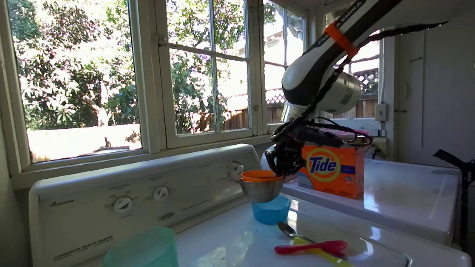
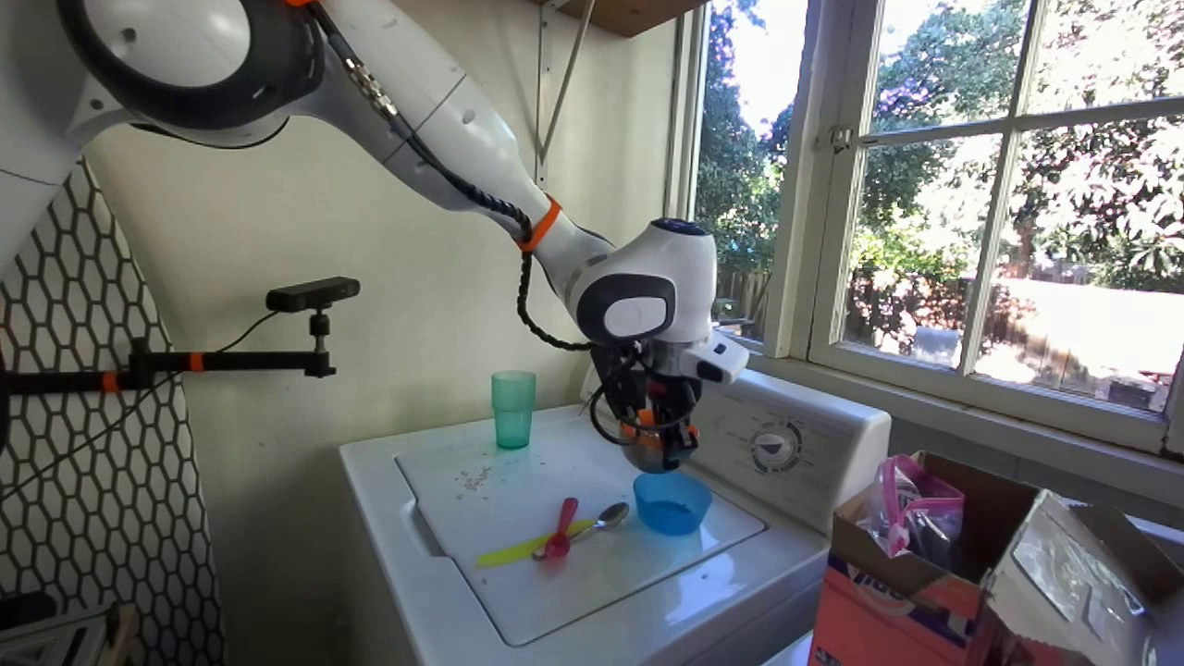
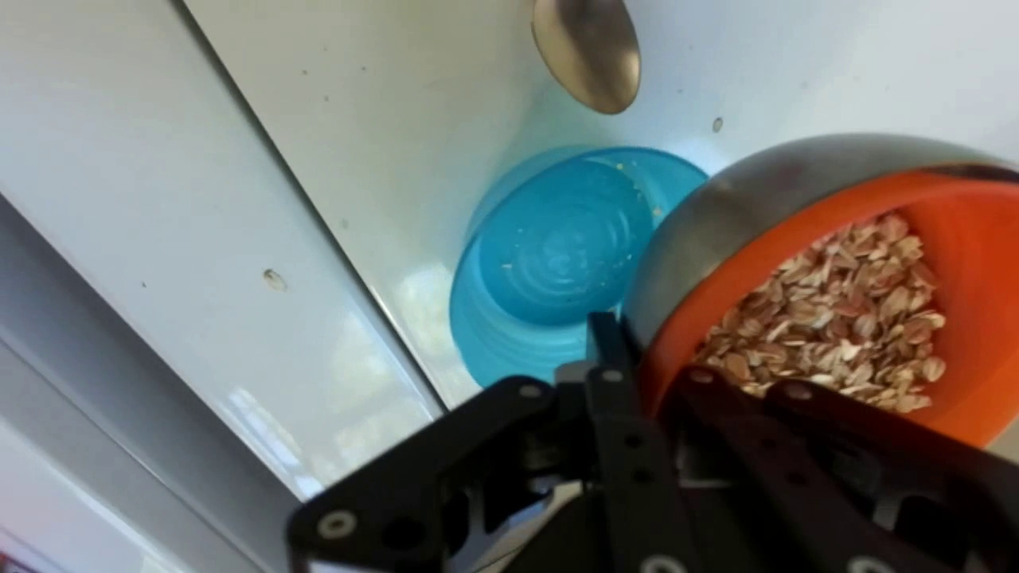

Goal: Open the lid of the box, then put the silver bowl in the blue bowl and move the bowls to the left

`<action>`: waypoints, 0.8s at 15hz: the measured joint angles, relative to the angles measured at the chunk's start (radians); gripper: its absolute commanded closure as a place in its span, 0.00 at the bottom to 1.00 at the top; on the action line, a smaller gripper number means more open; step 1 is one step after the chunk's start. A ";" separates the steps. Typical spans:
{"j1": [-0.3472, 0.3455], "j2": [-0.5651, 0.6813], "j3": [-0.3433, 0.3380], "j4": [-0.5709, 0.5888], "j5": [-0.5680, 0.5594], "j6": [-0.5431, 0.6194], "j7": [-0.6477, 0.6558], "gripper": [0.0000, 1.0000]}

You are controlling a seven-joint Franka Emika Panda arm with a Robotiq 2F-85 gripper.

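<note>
A robot arm [image 2: 435, 120] reaches over a white counter [image 2: 601, 592], the top of a washer [image 1: 144, 200], holding a silver bowl [image 1: 261, 190] aloft by its edge. The gripper [image 3: 649, 362] has its jaws clamped on the rim, one on the metal's outer side and the other at the lip of an orange bowl [image 3: 975, 270] nested inside. Dry, oat-like flakes [image 3: 844, 326] fill part of the orange bowl.

The blue bowl [image 2: 672, 504] stands upright on the counter, just below the silver one. The wrist view shows the silver bowl overlapping the blue bowl's right side; whether the two touch cannot be told. Pale specks dot the blue bowl's inside.

In an exterior view, a metal spoon [image 2: 612, 514], a red spoon [image 2: 557, 546] and a yellow utensil [image 2: 509, 552] lie crossed to the left of the blue bowl, the red one across the top. A green tumbler [image 2: 513, 412] stands upright at the counter's far side, with loose crumbs [image 2: 474, 479] scattered near it. At left, a camera [image 2: 313, 294] sits on a black bracket [image 2: 240, 362].

An orange box [image 1: 330, 174] marked "Tide" stands to the right in both exterior views, on a second white surface [image 1: 408, 193], apart from the blue bowl. Its lid [image 2: 1073, 564] is open, tilted outward, and a pink-edged plastic bag [image 2: 916, 509] sits in the opening. Sunlit trees [image 1: 74, 74] show through windows [image 1: 255, 81] beyond the washer.
</note>
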 measured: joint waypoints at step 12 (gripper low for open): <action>-0.011 -0.008 -0.041 -0.060 0.030 0.043 0.048 0.98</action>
